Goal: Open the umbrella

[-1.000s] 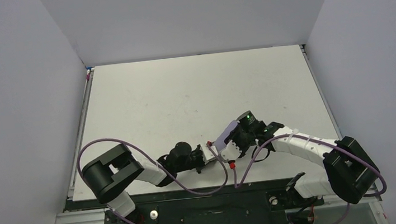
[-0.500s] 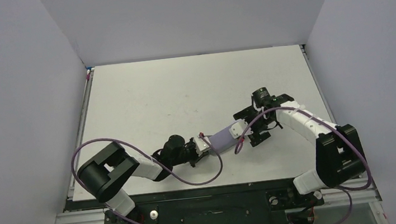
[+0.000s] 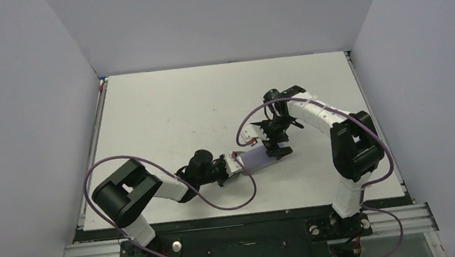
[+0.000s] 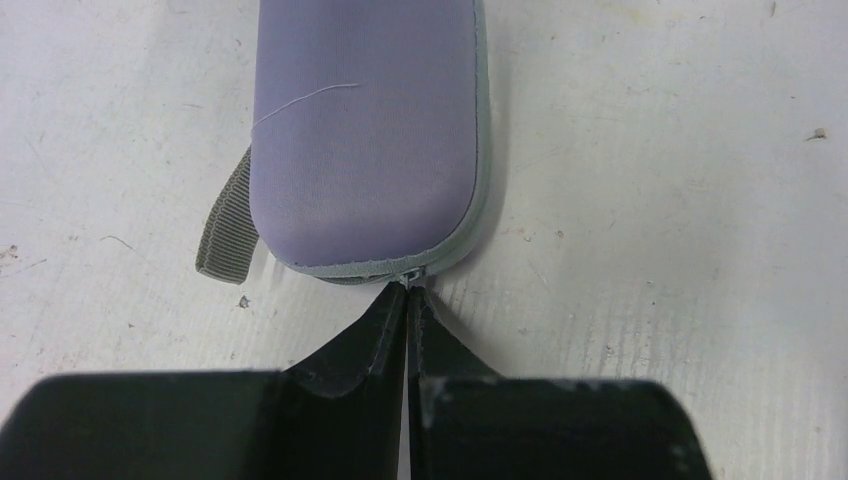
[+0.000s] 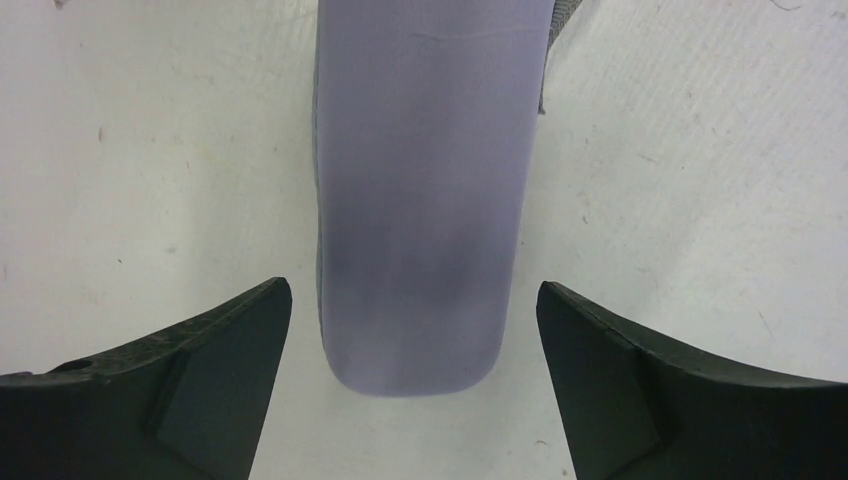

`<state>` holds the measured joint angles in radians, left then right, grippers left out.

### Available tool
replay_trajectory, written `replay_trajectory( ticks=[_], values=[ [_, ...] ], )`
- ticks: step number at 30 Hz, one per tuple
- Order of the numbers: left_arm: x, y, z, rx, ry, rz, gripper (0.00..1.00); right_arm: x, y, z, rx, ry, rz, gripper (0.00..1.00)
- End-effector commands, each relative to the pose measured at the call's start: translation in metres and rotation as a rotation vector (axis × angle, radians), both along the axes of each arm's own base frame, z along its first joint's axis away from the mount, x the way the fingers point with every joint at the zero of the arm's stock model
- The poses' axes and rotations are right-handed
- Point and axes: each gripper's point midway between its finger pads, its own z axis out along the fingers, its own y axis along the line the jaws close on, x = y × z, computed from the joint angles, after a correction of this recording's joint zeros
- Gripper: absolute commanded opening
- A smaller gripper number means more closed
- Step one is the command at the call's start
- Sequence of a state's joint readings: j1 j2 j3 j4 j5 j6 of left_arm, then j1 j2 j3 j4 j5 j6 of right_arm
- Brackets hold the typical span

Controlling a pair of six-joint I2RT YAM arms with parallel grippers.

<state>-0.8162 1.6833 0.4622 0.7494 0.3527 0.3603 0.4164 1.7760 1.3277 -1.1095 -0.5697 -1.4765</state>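
The umbrella itself is hidden; only its grey-lavender sleeve (image 3: pixel 258 158) shows, lying flat on the white table. In the left wrist view the sleeve (image 4: pixel 365 130) has a grey zip seam and a grey strap loop (image 4: pixel 224 226) at its side. My left gripper (image 4: pixel 410 295) is shut, its tips pinching the small metal zipper pull (image 4: pixel 412 276) at the sleeve's rounded end. From above, the left gripper (image 3: pixel 234 165) is at the sleeve's left end. My right gripper (image 5: pixel 412 288) is open wide and straddles the sleeve's (image 5: pixel 420 180) other end without touching it, seen from above at the right gripper (image 3: pixel 276 143).
Grey walls close in the table on the left, back and right. Purple cables (image 3: pixel 220 203) loop beside both arms near the front edge. The right arm (image 3: pixel 324 117) reaches in from the front right.
The right gripper has let go of the sleeve, opened wide and turned. The sleeve now lies on the table, still pinched at its left end by the left gripper.
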Motion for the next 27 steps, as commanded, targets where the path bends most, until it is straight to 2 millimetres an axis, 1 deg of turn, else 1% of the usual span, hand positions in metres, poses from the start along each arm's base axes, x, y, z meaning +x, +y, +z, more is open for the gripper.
replay_trajectory(
  ticks=[1,2,3,4,5,6,7,9,11,13,14,15,18,21,22,23,24,25,26,27],
  values=[
    [0.008,-0.003,0.003,0.013,-0.03,-0.016,0.0,-0.006,0.016,0.003,-0.009,0.113,-0.129,0.87],
    [0.011,-0.002,0.003,0.015,-0.032,0.003,0.0,0.003,0.019,-0.003,-0.013,0.1,-0.157,0.84],
    [0.012,-0.002,0.005,0.012,-0.033,0.011,0.0,0.007,0.015,-0.01,-0.045,0.106,-0.222,0.82],
    [0.013,-0.001,0.006,0.009,-0.031,0.025,0.0,0.017,0.016,-0.014,-0.047,0.082,-0.252,0.78],
    [0.013,0.0,0.006,0.01,-0.027,0.03,0.0,0.02,0.011,-0.021,-0.08,0.087,-0.292,0.75],
    [0.013,0.001,0.006,0.008,-0.023,0.037,0.0,0.024,0.01,-0.022,-0.088,0.082,-0.307,0.7],
    [0.013,0.002,0.005,0.011,-0.019,0.041,0.0,0.026,0.008,-0.025,-0.104,0.088,-0.33,0.67],
    [0.014,0.004,0.006,0.014,-0.017,0.057,0.0,0.025,0.007,-0.025,-0.113,0.09,-0.348,0.56],
    [0.017,0.006,0.008,0.018,-0.021,0.088,0.0,0.023,0.007,-0.028,-0.125,0.09,-0.383,0.53],
    [0.011,0.005,0.013,0.018,-0.032,0.092,0.0,0.023,0.01,-0.031,-0.132,0.082,-0.43,0.47],
    [0.008,0.006,0.012,0.023,-0.032,0.091,0.0,0.022,0.01,-0.032,-0.142,0.093,-0.474,0.45],
    [0.004,0.004,0.016,0.018,-0.041,0.088,0.0,0.024,0.01,-0.034,-0.141,0.091,-0.495,0.43],
    [-0.01,0.001,0.014,0.019,-0.009,0.092,0.0,0.028,0.011,-0.037,-0.146,0.119,-0.632,0.41],
    [-0.026,-0.011,0.011,0.009,0.03,0.102,0.0,0.035,0.014,-0.039,-0.131,0.139,-0.728,0.4],
    [-0.026,-0.016,0.014,-0.006,0.029,0.108,0.0,0.036,0.015,-0.038,-0.127,0.147,-0.756,0.4],
    [-0.026,-0.018,0.01,-0.005,0.052,0.13,0.0,0.038,0.017,-0.038,-0.116,0.145,-0.77,0.4],
    [-0.02,-0.023,0.013,-0.019,0.052,0.156,0.0,0.037,0.019,-0.037,-0.107,0.16,-0.796,0.4],
    [-0.019,-0.025,0.006,-0.017,0.083,0.182,0.0,0.039,0.021,-0.036,-0.094,0.163,-0.81,0.4],
    [-0.01,-0.03,0.011,-0.03,0.08,0.213,0.0,0.037,0.025,-0.034,-0.081,0.183,-0.84,0.4],
    [-0.007,-0.031,0.004,-0.02,0.101,0.235,0.0,0.038,0.028,-0.034,-0.067,0.19,-0.857,0.4]
  ],
)
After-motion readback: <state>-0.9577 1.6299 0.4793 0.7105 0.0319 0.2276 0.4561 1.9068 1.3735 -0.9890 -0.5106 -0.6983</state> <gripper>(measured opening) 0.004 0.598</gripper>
